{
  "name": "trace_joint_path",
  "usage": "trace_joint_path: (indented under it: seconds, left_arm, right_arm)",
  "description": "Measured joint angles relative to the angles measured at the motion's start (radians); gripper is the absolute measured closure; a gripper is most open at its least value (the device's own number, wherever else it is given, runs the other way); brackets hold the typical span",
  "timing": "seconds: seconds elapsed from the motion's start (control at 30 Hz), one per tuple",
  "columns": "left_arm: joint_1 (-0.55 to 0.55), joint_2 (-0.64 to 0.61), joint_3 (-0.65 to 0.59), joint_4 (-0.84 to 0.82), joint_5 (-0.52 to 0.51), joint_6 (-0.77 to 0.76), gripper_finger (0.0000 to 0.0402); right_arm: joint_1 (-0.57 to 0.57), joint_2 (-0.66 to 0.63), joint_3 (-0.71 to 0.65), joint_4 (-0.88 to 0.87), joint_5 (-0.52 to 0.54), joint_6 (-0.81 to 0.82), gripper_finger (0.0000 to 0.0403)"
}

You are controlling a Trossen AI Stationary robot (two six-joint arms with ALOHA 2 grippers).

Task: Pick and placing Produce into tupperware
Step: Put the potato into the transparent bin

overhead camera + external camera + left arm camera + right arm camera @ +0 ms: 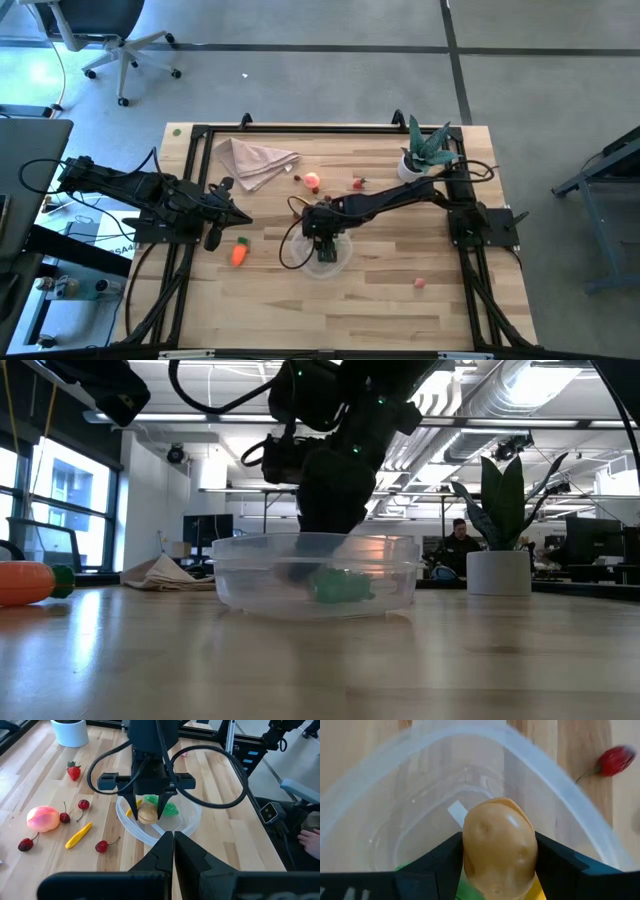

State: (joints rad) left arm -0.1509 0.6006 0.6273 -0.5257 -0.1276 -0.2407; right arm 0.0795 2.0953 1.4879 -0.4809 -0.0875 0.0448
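Jaws of the right gripper (148, 810) pinch a potato (500, 845) over the tub (192, 822); pepper (340, 586) in, carrot (238, 253) and cherries (102, 846) remain on the desk (400, 310).

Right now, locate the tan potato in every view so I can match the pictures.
High view: hidden under the right gripper over the tupperware.
Low view: not identifiable; the gripper dips into the tupperware beside a green piece.
Left wrist view: potato between the right gripper's fingers, above the tupperware.
Right wrist view: potato low centre, between the fingers.
Shared landmark: the tupperware.
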Motion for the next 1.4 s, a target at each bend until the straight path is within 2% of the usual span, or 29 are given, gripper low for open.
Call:
trace_joint_path:
  seconds: [0.77,1.1,1.4]
  left_arm:
    - [0.0,0.0,0.0,0.0,0.0,0.0,0.0396]
    - [0.0,0.0,0.0,0.0,0.0,0.0,0.0396]
    - [0.0,0.0,0.0,0.0,0.0,0.0,0.0396]
  right_arm:
    - [0.0,0.0,-0.001,0.008,0.013,0.003,0.0189]
    - [0.0,0.0,-0.001,0.008,0.006,0.016,0.0164]
    - [0.0,0.0,-0.001,0.003,0.007,0.026,0.0163]
